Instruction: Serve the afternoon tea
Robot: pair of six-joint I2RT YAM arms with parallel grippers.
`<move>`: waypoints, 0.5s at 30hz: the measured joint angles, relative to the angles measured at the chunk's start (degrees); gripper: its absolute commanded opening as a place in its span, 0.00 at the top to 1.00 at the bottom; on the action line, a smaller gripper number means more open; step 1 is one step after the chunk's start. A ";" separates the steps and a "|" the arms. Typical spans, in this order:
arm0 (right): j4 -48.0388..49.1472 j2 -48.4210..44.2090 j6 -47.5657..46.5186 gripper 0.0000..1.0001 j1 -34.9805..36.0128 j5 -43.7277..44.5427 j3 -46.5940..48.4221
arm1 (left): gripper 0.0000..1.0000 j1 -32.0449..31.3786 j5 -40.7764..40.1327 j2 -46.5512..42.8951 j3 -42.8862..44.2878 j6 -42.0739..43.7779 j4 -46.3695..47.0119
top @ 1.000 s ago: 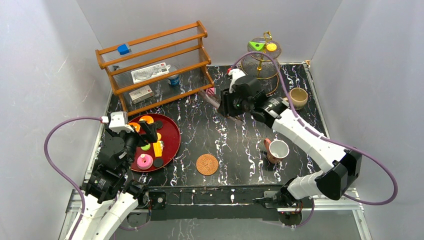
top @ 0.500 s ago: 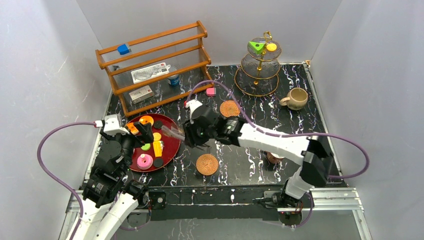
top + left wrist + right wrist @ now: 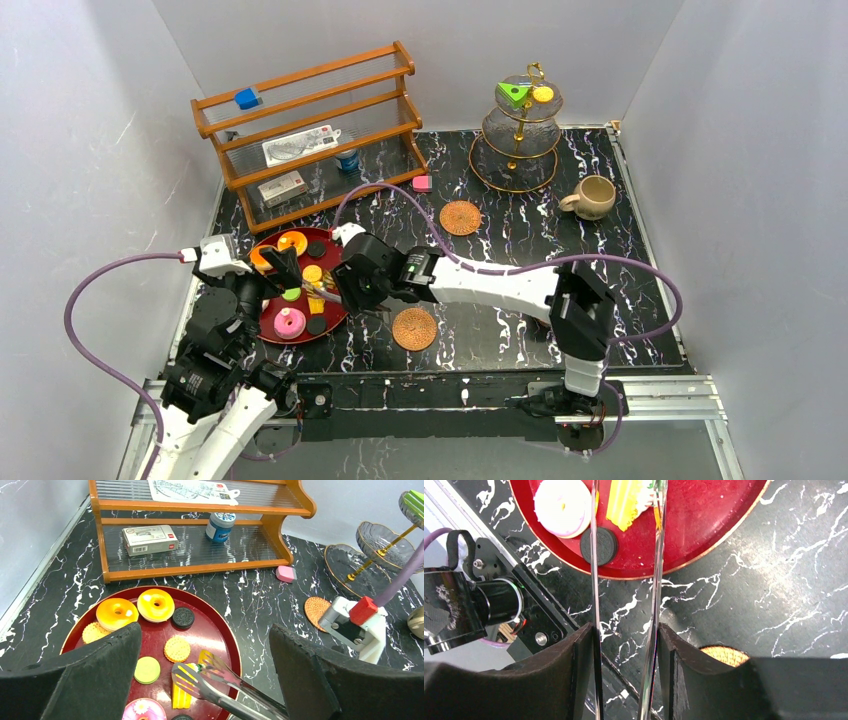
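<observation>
**Right gripper** (image 3: 625,630): clenched on tongs (image 3: 220,687), one finger pressing on the outside of each metal arm. Reached across the table (image 3: 500,260) to the tray (image 3: 150,635) at the left. Tong arms spread, tips over the near half of the tray, straddling the yellow piece (image 3: 181,697). Contact between tips and yellow piece: cannot tell.

**Left gripper** (image 3: 205,630): released, fingers wide apart, nothing between them. Poised above the near left part of the tray, facing the rack (image 3: 310,130).

**On the tray:**
- pink donut (image 3: 561,505) at the near edge, just beside the yellow piece
- black disc (image 3: 598,546) touching or nearly touching the pink donut, near the rim
- second black disc (image 3: 182,617) towards the far side
- orange cookie (image 3: 177,649) at the middle, another (image 3: 95,632) at the left edge
- two orange donuts (image 3: 116,614) side by side at the far left
- green disc (image 3: 146,670) close to the left finger

**Elsewhere on the table:**
- coaster (image 3: 414,328) just right of the tray, near the front edge, bare
- second coaster (image 3: 460,217) mid-table, in front of the stand (image 3: 517,130), bare
- mug (image 3: 595,197) upright at the far right, handle to the left
- green wedge (image 3: 513,93) and a small yellow round (image 3: 543,94) on the top tier of the stand
</observation>
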 measured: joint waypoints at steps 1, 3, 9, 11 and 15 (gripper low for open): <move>0.02 0.52 0.00 0.44 0.11 0.04 0.66 | 0.05 0.00 -0.09 0.00 0.00 0.00 -0.04; 0.02 1.64 -0.02 0.44 0.37 0.26 1.79 | 0.05 0.00 -0.13 0.00 0.00 0.02 -0.11; -1.46 3.45 -0.48 0.44 1.03 2.21 2.69 | 0.05 0.00 -0.13 0.02 0.00 0.02 -0.28; -1.92 3.80 -0.70 0.44 1.16 3.02 3.02 | 0.04 0.00 -0.13 0.02 0.00 0.00 -0.35; -3.28 5.20 -1.29 0.44 1.44 3.98 4.83 | 0.05 0.00 -0.13 0.02 0.00 0.02 -0.37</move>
